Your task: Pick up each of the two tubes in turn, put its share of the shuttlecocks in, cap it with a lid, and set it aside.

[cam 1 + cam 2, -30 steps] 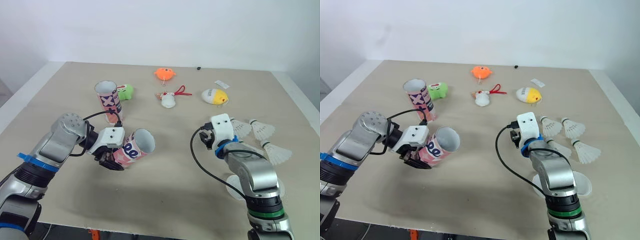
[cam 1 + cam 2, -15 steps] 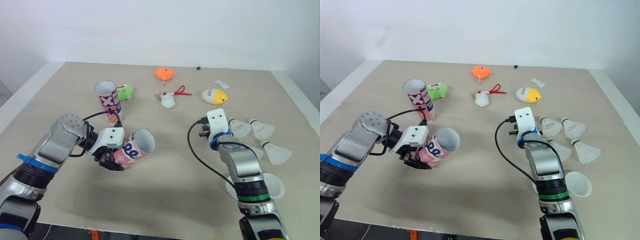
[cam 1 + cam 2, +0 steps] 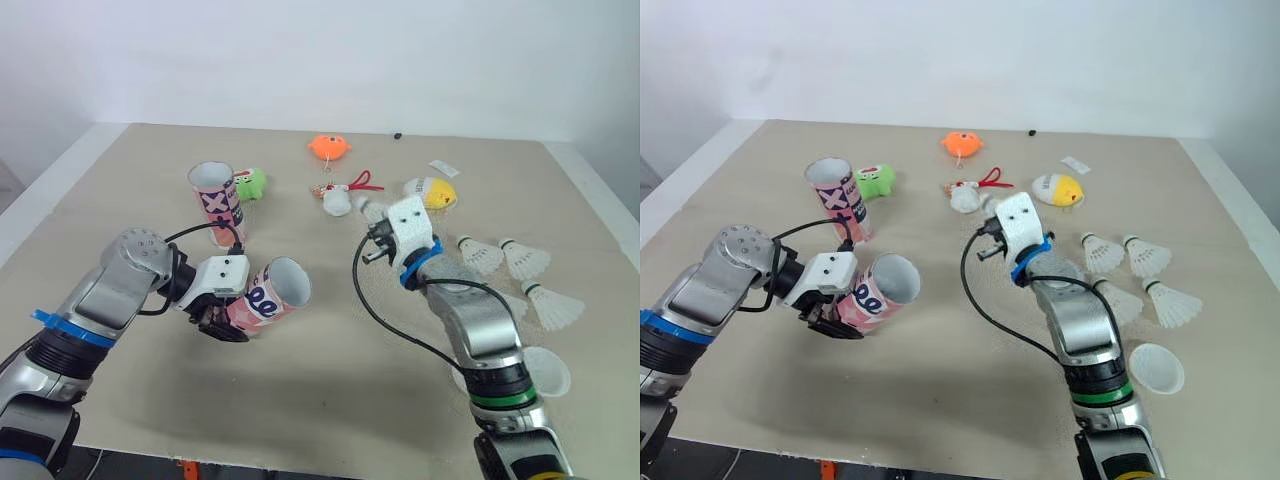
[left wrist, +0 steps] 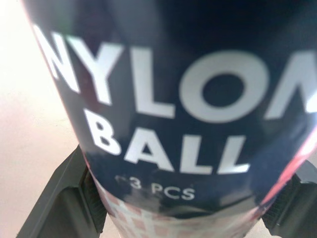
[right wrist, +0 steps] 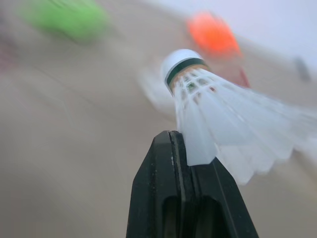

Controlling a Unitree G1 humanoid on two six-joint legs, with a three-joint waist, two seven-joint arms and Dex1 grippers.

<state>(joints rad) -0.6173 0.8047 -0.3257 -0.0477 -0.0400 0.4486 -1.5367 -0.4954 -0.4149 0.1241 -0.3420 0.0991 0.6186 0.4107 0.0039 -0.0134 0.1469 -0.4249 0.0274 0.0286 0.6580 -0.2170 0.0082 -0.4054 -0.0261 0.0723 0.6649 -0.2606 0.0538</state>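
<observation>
Right gripper: we are logging it as swung left and farther out from its spot beside the loose shuttlecocks a second ago. It is now nearing mid-table with its load.
Fingers: pressing together, pinching the held shuttlecock by the skirt edge alone, cork pointing away.
Left gripper: fingers clamping either side of the pink tube. It is tilting at near left, open mouth facing right.
Second tube: standing upright at far left, just beside a green toy.
Loose shuttlecocks: lying at right.
Lid: lying near right on the table.

Risk: we are judging the pinch thin. A quick swing could be twisting the held shuttlecock loose or creasing its skirt. A skewed cork could be catching the pink tube's rim instead of entering.

Change: apart from the right arm's travel, we are finding the left gripper and both tubes sitting as they were.
</observation>
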